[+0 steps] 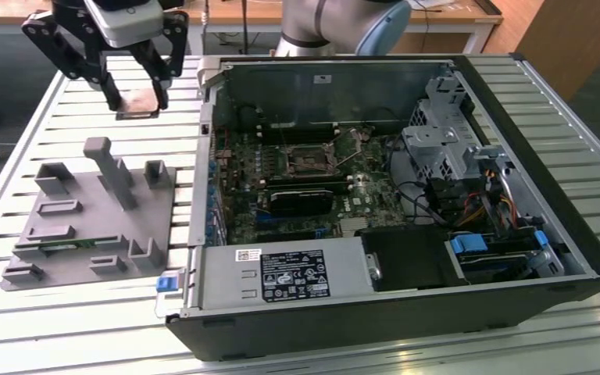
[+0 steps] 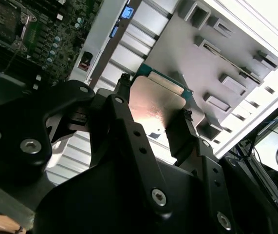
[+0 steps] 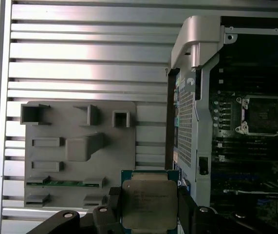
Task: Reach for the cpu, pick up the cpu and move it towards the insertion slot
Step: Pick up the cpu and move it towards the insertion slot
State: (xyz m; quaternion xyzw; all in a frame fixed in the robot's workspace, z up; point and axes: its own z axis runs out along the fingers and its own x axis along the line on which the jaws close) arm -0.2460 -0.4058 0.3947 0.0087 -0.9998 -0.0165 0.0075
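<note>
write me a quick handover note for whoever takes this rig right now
Pincer: shut on the cpu, fingers on two opposite edges, raised above the slatted table.
Cpu: lifted, off the grey tray; in the exterior view it hangs left of the open computer case.
Insertion slot: empty, on the board inside the case.
Done: reach and pick-up.
Left: carrying the cpu over to the slot.

Arm is up high at the exterior view's left, gripper (image 1: 141, 100) pointing down, fingers (image 3: 186, 207) clamped on the cpu (image 3: 149, 204).
</note>
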